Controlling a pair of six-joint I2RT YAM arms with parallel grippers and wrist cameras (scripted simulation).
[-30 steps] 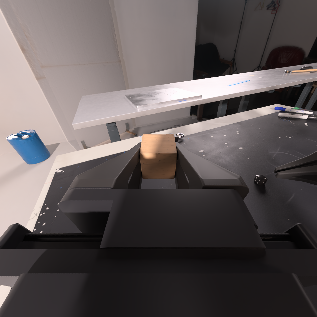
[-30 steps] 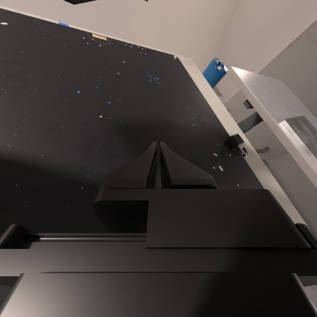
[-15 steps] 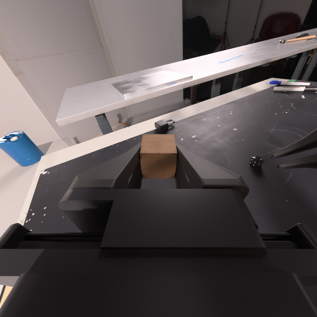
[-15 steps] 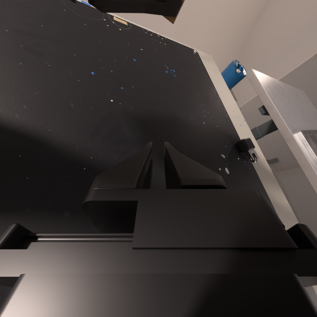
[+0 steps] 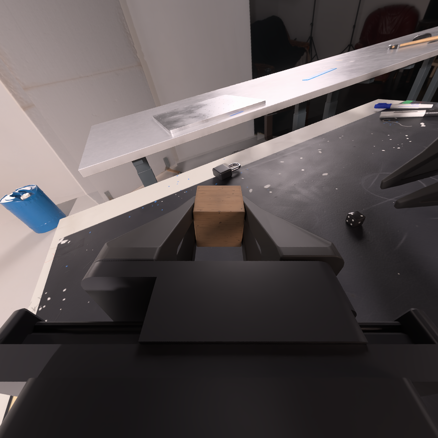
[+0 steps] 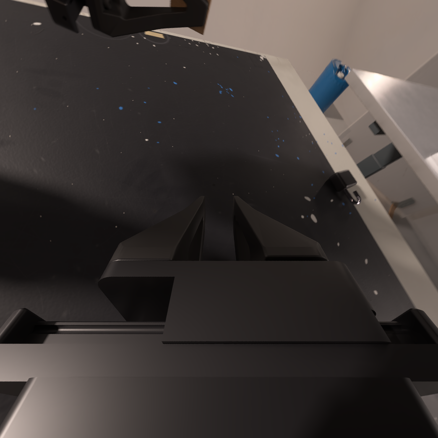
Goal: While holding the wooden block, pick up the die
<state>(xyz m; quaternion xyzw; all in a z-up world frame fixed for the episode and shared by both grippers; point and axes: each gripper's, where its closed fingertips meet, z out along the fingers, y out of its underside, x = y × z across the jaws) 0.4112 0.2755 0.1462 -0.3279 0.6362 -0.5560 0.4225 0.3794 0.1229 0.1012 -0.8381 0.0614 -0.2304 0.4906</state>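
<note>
In the left wrist view my left gripper [image 5: 219, 200] is shut on the wooden block [image 5: 219, 220] and holds it above the black mat [image 5: 296, 201]. The black die [image 5: 354, 219] with white pips lies on the mat to the right of the block. My right gripper [image 5: 388, 197] comes in from the right edge, its tips just above and right of the die, apart from it. In the right wrist view the right gripper [image 6: 218, 199] is open with a moderate gap and holds nothing. The die is not in that view. The left gripper [image 6: 128, 16] shows at its top edge.
A black padlock [image 5: 225, 169] lies at the mat's far edge, also in the right wrist view [image 6: 344, 187]. Markers [image 5: 407, 110] lie at the far right. A white bench [image 5: 296, 83] with a metal plate [image 5: 208, 113] stands behind. A blue barrel [image 5: 30, 208] is on the floor.
My right gripper has gone from shut to open, the gap widening, and its view has shifted across the mat. The left gripper has risen and tilted with the block; the padlock has come into sight.
</note>
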